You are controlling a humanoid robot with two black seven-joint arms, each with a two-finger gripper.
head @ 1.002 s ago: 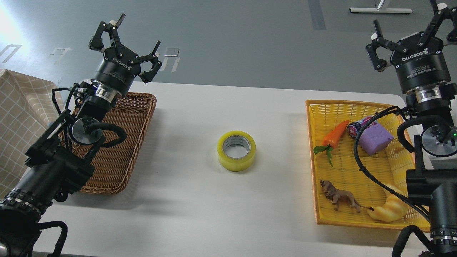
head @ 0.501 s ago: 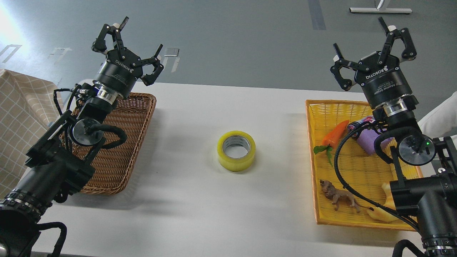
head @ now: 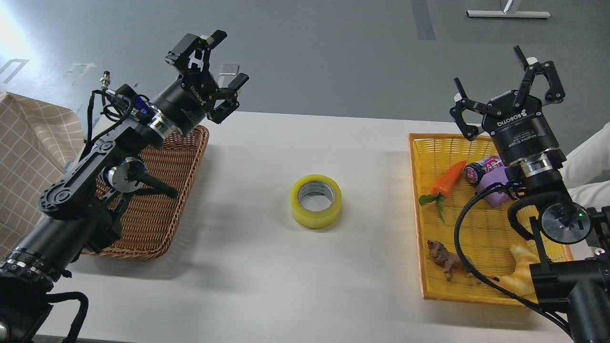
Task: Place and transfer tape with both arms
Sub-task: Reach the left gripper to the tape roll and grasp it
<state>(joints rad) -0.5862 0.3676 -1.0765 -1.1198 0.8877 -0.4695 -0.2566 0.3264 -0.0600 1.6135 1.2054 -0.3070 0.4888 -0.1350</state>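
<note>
- Tape, a wide roll of translucent yellowish packing tape with a grey-white core, lay flat on the white table, about midway between the 2 baskets and touched by neither gripper.
- Over the last second the left black gripper had swung inward, from above the far edge of the brown wicker basket toward the table's centre; its wrist had rolled, so the fingers now pointed toward the tape's side of the table.
- Its fingers stood spread wide, with nothing between them.
- The right black gripper had moved in from the frame's right edge during the first half of that second, then dropped slightly; it hung above the far rim of the yellow woven basket, fingers spread wide and empty.
- Both grippers remained well apart from the tape, which had not shifted at all.
- My reading: the left arm was starting its approach, so the pick-up step had only begun and the hand-over between arms lay wholly ahead.
- Next, the left gripper would probably need to come down over the roll and close across its rim or through its core.
- Inside the yellow basket lay an orange toy carrot, a purple block, a brown toy lion and a pale yellow croissant-shaped toy, all but the carrot partly crossed by the right arm's cable.
</note>
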